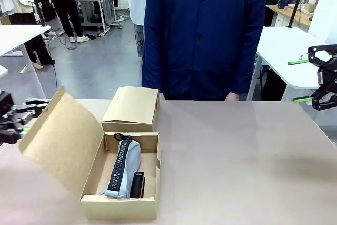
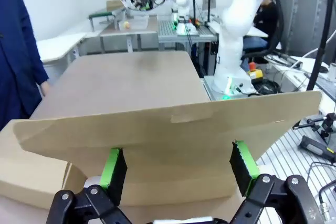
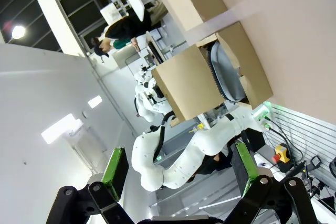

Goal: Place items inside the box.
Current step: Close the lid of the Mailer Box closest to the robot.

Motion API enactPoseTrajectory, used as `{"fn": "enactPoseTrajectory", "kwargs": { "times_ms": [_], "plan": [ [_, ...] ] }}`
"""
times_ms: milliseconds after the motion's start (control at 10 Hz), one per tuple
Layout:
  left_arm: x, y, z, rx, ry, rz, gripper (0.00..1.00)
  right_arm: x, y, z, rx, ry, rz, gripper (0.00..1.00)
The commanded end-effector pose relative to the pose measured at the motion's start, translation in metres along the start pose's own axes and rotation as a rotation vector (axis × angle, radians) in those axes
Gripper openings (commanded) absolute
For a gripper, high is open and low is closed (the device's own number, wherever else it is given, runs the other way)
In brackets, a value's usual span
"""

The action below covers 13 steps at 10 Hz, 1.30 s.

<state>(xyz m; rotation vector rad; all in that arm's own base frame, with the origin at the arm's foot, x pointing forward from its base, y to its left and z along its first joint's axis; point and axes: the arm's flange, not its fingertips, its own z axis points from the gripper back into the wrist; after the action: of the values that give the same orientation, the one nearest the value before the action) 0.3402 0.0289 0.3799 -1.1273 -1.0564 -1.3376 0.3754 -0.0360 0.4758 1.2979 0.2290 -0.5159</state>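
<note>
Left gripper (image 1: 23,114) sits at the table's (image 1: 237,156) left edge, jaws apart, empty, just behind the box's raised lid flap (image 1: 60,140). From the left wrist view the green pads (image 2: 113,169) straddle the flap's back, not clamped on it. My read: it's there to push the flap shut over the opening.

Cardboard box (image 1: 118,201) sits near the front-left of the table, open. Grey zip pencil case (image 1: 125,169) lies lengthwise inside, black stapler (image 1: 138,184) tucked against its right side, near the front wall. A second, closed box (image 1: 131,109) sits touching behind.

Person stands at the far edge, one hand (image 1: 231,97) at the rim.

Right gripper (image 1: 308,80) hangs off the table's right edge, jaws wide, empty, parked clear.
</note>
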Motion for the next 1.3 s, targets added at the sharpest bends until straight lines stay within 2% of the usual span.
{"fn": "enactPoseTrajectory", "kwargs": {
  "times_ms": [0, 100, 200, 300, 600, 700, 800, 1000, 1100, 1200],
  "plan": [
    [-0.006, -0.022, -0.072, -0.014, 0.029, 0.038, 1.0, -0.001, 0.001, 0.001, 0.021, 0.006, 0.024, 1.0],
    [-0.007, -0.022, -0.096, 0.058, -0.063, 0.042, 1.0, -0.001, 0.001, 0.001, 0.021, 0.006, 0.024, 1.0],
    [-0.015, -0.015, -0.098, 0.132, -0.041, 0.076, 1.0, -0.001, 0.001, 0.001, 0.021, 0.006, 0.024, 1.0],
    [-0.001, 0.023, -0.049, -0.011, 0.007, 0.02, 1.0, -0.001, 0.001, 0.001, 0.021, 0.006, 0.024, 1.0],
    [-0.001, 0.023, -0.049, -0.011, 0.007, 0.02, 1.0, -0.001, 0.001, 0.001, 0.021, 0.006, 0.024, 1.0],
    [-0.006, 0.03, -0.059, 0.008, 0.008, 0.039, 1.0, -0.001, 0.001, 0.001, 0.021, 0.006, 0.024, 1.0],
    [-0.003, 0.021, -0.085, 0.059, 0.0, -0.056, 1.0, -0.001, 0.001, 0.001, 0.021, 0.006, 0.024, 1.0],
    [0.001, 0.007, -0.142, 0.07, 0.014, -0.179, 1.0, -0.001, 0.001, 0.001, 0.021, 0.006, 0.024, 1.0],
    [0.003, -0.001, -0.16, 0.043, -0.02, -0.194, 1.0, -0.001, 0.001, 0.001, 0.021, 0.006, 0.024, 1.0],
    [-0.004, -0.023, -0.185, -0.032, 0.001, -0.15, 1.0, -0.001, 0.001, 0.001, 0.021, 0.006, 0.024, 1.0]
  ]
}}
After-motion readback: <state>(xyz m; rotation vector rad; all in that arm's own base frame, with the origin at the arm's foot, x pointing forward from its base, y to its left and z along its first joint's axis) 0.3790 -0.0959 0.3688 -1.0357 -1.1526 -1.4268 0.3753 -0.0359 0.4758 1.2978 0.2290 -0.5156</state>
